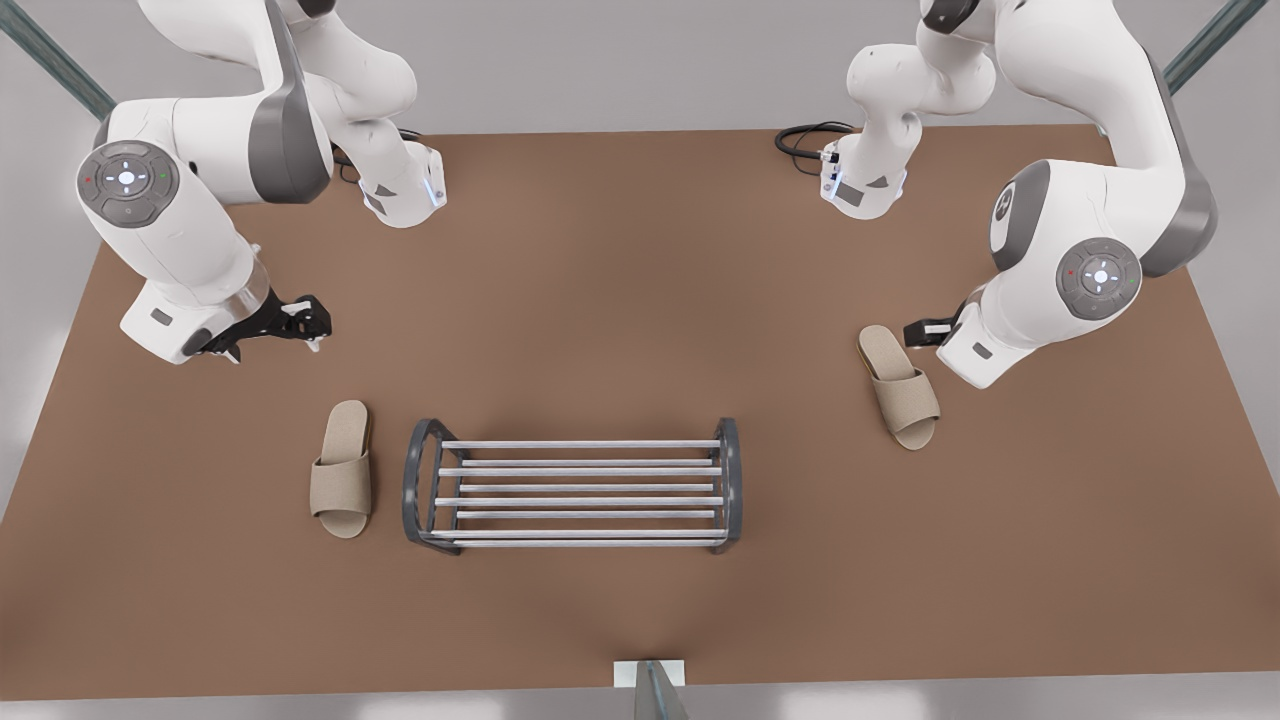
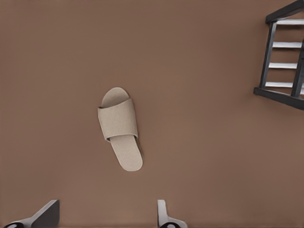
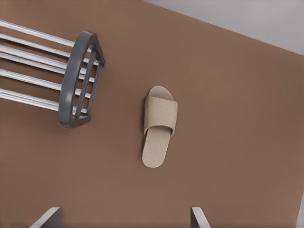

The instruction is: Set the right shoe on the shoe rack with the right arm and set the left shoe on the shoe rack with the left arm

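1. Rack: dark-grey frame with rounded end hoops and silvery bars. It stands on the table, toward its near side and around the middle. Both shoes lie on the table, off the rack.
2. Right shoe: beige slipper, flat on its sole, just beside the rack's end hoop on the front view's left and roughly parallel to that hoop.
3. Left shoe: beige slipper, flat on its sole and lying at an angle, well apart from the rack on the front view's right.
4. Right hand: on the front view's left, above the table and beyond the right shoe. Its fingers are spread wide and hold nothing.
5. Left hand: on the front view's right, close to the far end of the left shoe. Its fingers are spread wide and hold nothing.
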`<state>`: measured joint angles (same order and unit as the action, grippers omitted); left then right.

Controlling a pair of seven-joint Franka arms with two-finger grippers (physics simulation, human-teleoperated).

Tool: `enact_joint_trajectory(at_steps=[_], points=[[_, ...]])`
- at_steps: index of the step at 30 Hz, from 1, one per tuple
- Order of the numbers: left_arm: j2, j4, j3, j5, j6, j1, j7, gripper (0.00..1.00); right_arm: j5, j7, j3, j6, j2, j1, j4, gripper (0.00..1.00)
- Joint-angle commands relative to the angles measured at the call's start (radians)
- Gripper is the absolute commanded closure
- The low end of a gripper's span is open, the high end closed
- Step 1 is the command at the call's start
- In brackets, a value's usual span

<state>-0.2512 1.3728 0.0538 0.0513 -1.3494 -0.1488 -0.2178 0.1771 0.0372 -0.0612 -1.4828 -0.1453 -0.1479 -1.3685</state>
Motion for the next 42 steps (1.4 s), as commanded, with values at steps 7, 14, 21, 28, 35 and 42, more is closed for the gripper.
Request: enact_joint_trajectory(at_steps=[7, 14, 21, 28, 35, 42], points=[[0.004, 0.117, -0.117, -0.255, -0.275, 0.009, 0.081, 0.00, -0.128, 0.386, 0.001, -0.065, 0.022, 0.215, -0.156, 0.00], [0.095, 0.544, -0.472, -0.740, -0.862, -0.032, 0.886, 0.00, -0.456, 1.210, 0.055, -1.009, 0.213, 0.456, -0.940, 0.00], [0.158, 0.959, -0.339, -2.716, -1.487, -0.054, 2.568, 0.00, -1.574, 2.586, 0.049, -1.407, 0.058, 0.390, -0.998, 0.00], [0.047, 0.960, -0.319, -3.093, -1.364, -0.049, 2.876, 0.00, -1.759, 3.146, 0.050, -1.464, 0.030, 0.387, -1.028, 0.00], [0.099, 1.008, -0.089, -3.648, -1.369, 0.110, 3.186, 0.00, -1.935, 3.195, 0.054, -1.378, -0.039, 0.429, -1.049, 0.00], [0.102, 1.006, -0.018, -3.747, -1.559, 0.170, 2.616, 0.00, -2.139, 3.261, 0.047, -1.378, -0.160, 0.399, -0.997, 0.00]])
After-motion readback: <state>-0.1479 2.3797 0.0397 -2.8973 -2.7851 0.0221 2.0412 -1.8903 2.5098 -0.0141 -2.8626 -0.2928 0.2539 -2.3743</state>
